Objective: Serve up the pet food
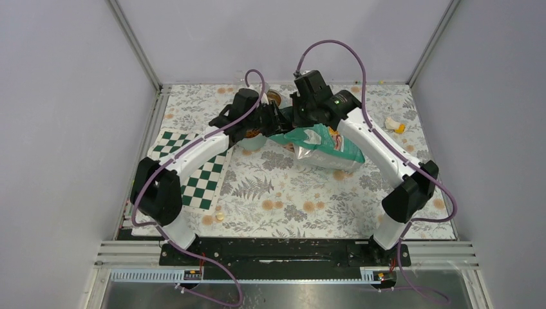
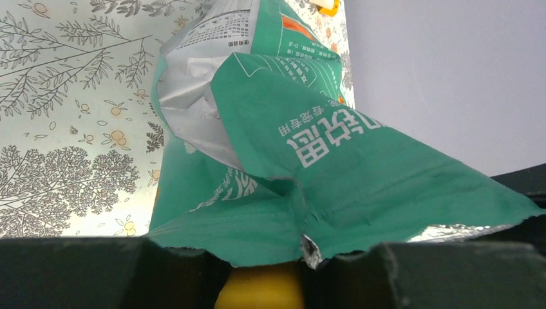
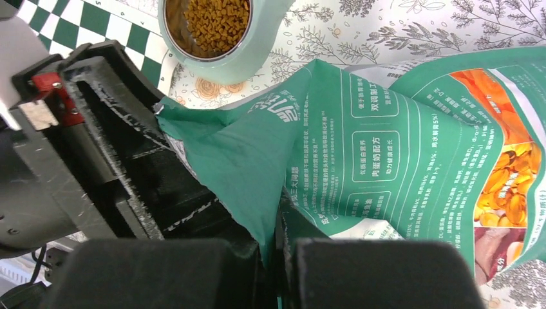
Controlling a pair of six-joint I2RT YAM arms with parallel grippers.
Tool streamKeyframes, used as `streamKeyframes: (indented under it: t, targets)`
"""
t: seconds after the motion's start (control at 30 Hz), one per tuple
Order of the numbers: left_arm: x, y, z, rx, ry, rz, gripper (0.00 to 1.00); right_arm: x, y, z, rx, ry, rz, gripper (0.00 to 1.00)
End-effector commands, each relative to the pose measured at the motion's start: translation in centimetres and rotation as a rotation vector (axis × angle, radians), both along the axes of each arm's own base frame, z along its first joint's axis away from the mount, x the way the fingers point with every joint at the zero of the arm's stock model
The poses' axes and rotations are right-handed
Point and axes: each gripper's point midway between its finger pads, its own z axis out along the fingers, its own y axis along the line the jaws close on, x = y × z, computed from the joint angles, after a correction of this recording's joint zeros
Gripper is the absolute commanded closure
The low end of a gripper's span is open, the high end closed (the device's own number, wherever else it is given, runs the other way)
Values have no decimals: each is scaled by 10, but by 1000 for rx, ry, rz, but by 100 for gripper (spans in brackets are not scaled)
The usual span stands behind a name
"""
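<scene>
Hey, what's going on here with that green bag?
Two robot arms have a teal pet food pouch between them. The right gripper is clamped on the pouch's open top edge. The left gripper sits at that same edge with something yellow between its fingers; whether it grips is unclear. A mint bowl nearby already holds kibble.

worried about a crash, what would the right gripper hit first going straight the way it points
The left gripper: the right gripper is shut on the pouch's edge, and the left one's black fingers are right in front of its tips.
</scene>
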Motion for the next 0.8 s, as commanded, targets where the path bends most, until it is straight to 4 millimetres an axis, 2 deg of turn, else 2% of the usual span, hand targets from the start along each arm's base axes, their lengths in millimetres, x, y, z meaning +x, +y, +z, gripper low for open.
streamKeyframes:
  t: [0.0,0.17,0.4,0.6,0.77]
  targets:
    - [8,-1,-30,88,-29,-35,100,0,0,28,121,-88,-21,100]
    - [7,-19,-34,-39,-25,-78,100,-2,4,25,139,-71,-17,100]
    - [5,-39,-23,-199,-18,-126,100,-1,7,35,159,-84,-5,100]
    - [-11,-47,14,-389,-23,-184,100,4,-3,43,143,-112,-21,100]
    - [-18,-42,40,-485,-41,-188,100,13,-20,54,142,-125,-51,100]
